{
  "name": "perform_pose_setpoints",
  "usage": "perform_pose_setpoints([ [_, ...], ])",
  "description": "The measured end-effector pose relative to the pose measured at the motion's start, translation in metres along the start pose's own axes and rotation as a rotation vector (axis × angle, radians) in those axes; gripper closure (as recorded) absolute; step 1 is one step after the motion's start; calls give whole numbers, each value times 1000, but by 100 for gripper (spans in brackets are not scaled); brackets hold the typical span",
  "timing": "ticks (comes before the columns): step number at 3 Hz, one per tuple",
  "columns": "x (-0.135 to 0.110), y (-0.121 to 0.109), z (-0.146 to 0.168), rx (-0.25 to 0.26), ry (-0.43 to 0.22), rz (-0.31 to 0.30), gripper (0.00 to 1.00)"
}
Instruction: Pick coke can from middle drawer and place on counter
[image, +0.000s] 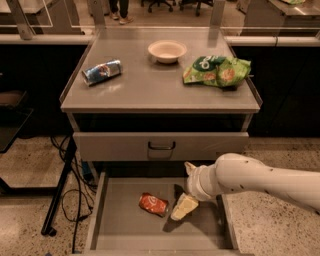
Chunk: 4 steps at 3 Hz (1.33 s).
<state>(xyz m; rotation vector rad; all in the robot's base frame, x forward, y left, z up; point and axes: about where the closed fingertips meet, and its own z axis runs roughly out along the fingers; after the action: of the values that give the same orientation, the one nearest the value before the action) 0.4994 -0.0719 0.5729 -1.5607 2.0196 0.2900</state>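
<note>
Dented red coke can (153, 204) lies on its side mid-floor of the open grey metal middle drawer (95, 210). The cream gripper (181, 192) is just right of it, jaws wide, holding nothing. The shiny counter (150, 87) is above.

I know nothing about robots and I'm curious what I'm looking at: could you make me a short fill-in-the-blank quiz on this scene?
The coke can lies in the open middle drawer, right beside the robot's ____.
On the counter, the blue-and-silver can lies on its ____.
Between that can and the green snack bag stands a white ____.
Missing words: gripper; side; bowl.
</note>
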Motion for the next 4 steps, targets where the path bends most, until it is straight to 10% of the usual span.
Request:
perform_pose_setpoints([
  [4,33,44,81,-109,-33,87,0],
])
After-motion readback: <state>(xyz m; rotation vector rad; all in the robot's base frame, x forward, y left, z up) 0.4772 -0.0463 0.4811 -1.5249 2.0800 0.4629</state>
